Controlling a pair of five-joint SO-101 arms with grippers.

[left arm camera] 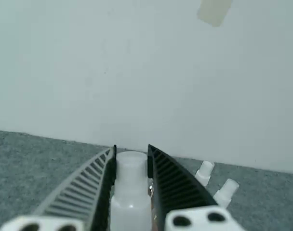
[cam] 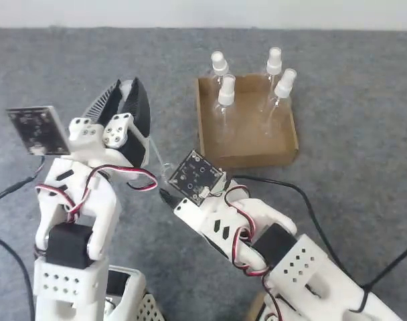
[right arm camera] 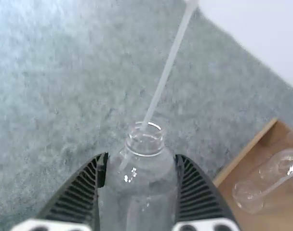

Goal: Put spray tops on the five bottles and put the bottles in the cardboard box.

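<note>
The fifth bottle (right arm camera: 144, 144) is judged to be at the capping step, since four capped bottles (cam: 225, 93) are seen standing in the cardboard box (cam: 250, 159). The open bottle is held just outside the box's near left corner. It is clamped below the neck by the right gripper (right arm camera: 141, 162), whose jaws are closed on it. The spray top (left arm camera: 131, 192) is pinched between the closed jaws of the left gripper (left arm camera: 131, 153), on the far side of the bottle from the box. Its thin tube (right arm camera: 166, 72) is threaded slantwise into the neck.

Next, the top would need to be lowered along the tube's line and seated squarely on the neck. The bottle would then be carried into the box's free space.

The bottle is clear and colourless, with a ringed open mouth; the top is white.
</note>
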